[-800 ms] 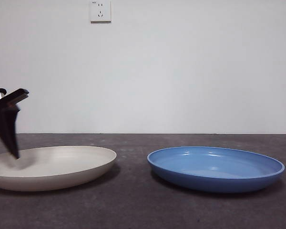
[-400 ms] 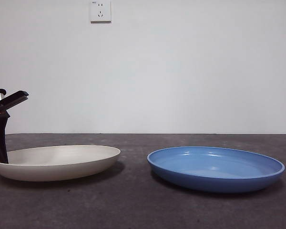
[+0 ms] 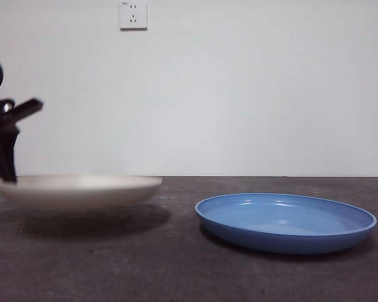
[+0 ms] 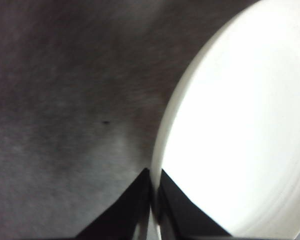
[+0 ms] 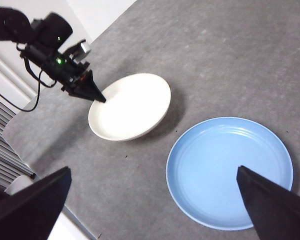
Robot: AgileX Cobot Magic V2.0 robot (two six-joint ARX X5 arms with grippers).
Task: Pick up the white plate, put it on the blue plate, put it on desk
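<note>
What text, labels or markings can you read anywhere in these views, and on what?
None can be read.
wall socket: a small dark mark at its top left corner, too small to read.
white plate: plain, no print visible.
blue plate: plain, no print visible.
left gripper: no label visible; in the right wrist view a green light shows on that arm, with no text.

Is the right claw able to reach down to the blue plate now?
Probably yes. The right claw hangs open above the blue plate, which lies bare on the desk. The left claw and its white plate are off to one side.
</note>
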